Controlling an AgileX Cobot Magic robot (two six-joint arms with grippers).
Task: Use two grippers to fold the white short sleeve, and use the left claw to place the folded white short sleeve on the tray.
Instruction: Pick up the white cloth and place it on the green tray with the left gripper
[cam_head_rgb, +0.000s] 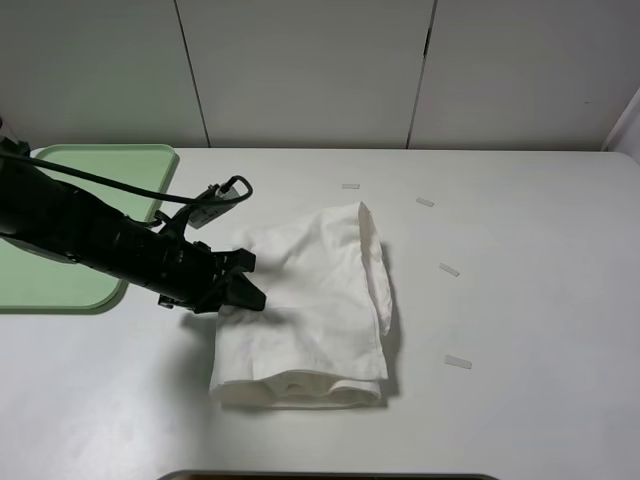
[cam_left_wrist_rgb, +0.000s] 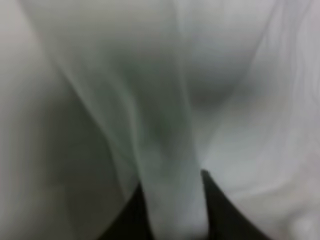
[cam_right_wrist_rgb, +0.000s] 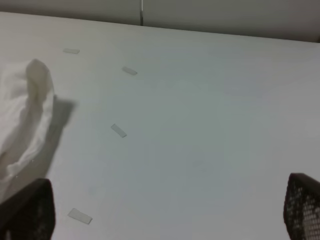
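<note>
The white short sleeve (cam_head_rgb: 310, 300) lies folded into a rough rectangle in the middle of the table. My left gripper (cam_head_rgb: 245, 285) reaches across from the left and is at the shirt's left edge. In the left wrist view a fold of the white cloth (cam_left_wrist_rgb: 175, 125) runs between the black fingers (cam_left_wrist_rgb: 220, 215), which are closing on it. The light green tray (cam_head_rgb: 60, 290) sits at the far left, partly behind the left arm. My right gripper (cam_right_wrist_rgb: 170, 215) is open and empty over bare table; the shirt's edge (cam_right_wrist_rgb: 25, 110) lies off to one side of it. The right arm is out of the high view.
Several small white tape strips lie on the table to the right of the shirt, such as one at mid right (cam_head_rgb: 449, 269) and one lower down (cam_head_rgb: 458, 361). A grey panelled wall (cam_head_rgb: 320, 70) runs behind the table.
</note>
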